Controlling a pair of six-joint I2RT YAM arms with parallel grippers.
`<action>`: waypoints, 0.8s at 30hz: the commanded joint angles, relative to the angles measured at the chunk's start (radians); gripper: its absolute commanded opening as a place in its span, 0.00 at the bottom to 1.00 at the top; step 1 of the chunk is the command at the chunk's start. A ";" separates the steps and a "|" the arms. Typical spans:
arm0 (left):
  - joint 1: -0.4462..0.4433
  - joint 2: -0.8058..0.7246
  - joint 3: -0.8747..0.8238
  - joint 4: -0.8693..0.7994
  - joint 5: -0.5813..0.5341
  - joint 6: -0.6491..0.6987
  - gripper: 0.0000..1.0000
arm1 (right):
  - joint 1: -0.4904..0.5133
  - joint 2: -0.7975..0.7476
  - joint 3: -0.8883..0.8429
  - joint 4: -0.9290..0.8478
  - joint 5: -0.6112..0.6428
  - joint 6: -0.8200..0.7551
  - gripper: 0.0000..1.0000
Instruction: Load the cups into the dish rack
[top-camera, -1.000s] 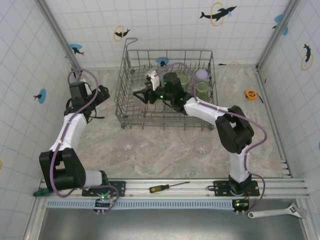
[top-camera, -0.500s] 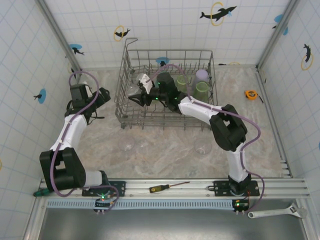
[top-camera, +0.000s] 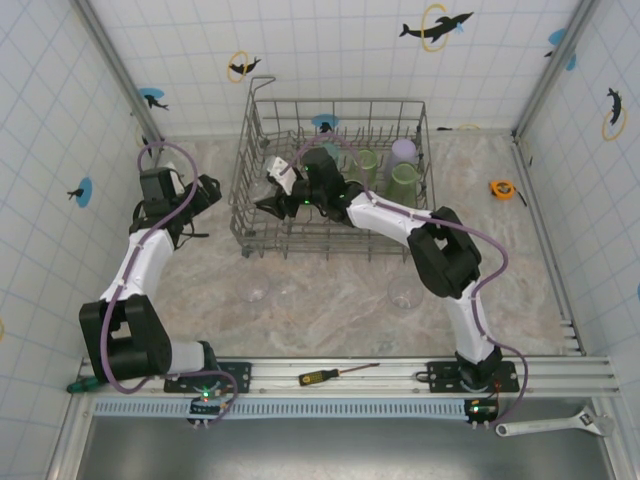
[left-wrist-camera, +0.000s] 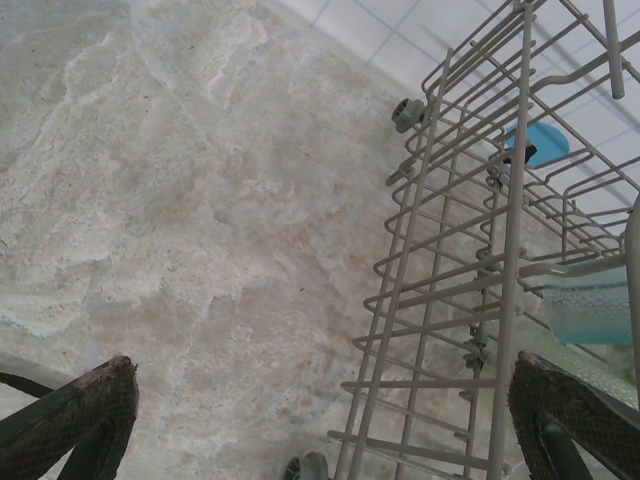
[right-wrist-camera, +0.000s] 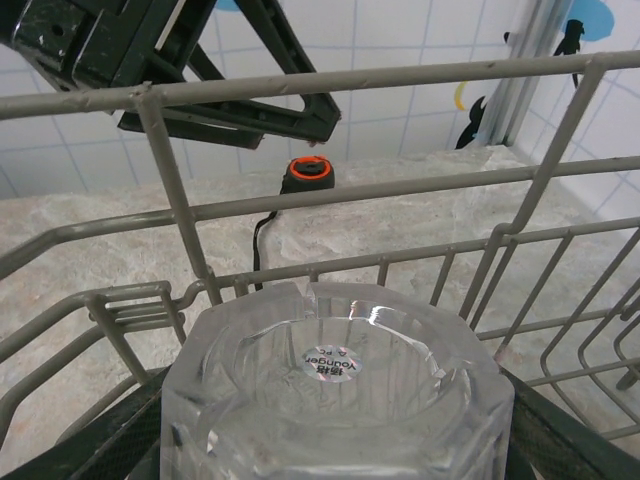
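right gripper clamped on a clear faceted glass inside the dish rack, near its left wall; left gripper spread wide just outside that wall

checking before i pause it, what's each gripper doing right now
left gripper: open, holding nothing
right gripper: closed on a clear glass

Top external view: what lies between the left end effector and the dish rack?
Just a narrow strip of bare marble tabletop. The open left end effector hangs beside the dish rack, at its left wall. The left wrist view shows this too.
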 joint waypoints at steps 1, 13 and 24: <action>0.008 0.014 -0.013 0.013 0.028 -0.015 0.97 | 0.014 0.019 0.061 0.012 -0.020 -0.032 0.38; 0.008 0.016 -0.013 0.012 0.034 -0.016 0.97 | 0.028 0.070 0.084 0.018 -0.067 -0.024 0.39; 0.008 0.022 -0.013 0.013 0.048 -0.019 0.97 | 0.042 0.117 0.077 0.168 -0.111 0.083 0.39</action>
